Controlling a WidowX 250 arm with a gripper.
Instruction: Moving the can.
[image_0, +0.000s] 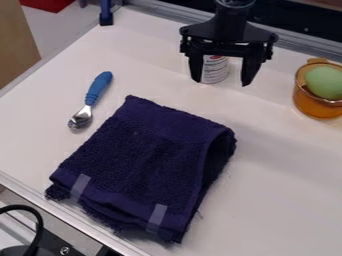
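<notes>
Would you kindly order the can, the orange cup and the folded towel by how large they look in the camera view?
Folded towel
Orange cup, at the right edge
Can, partly hidden by the gripper

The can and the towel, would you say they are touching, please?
Apart; the camera view plainly shows white tabletop between the can and the towel.

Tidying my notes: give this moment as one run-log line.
gripper: open, at can | can: upright on table | utensil: beside towel | green thing: in orange cup
</notes>
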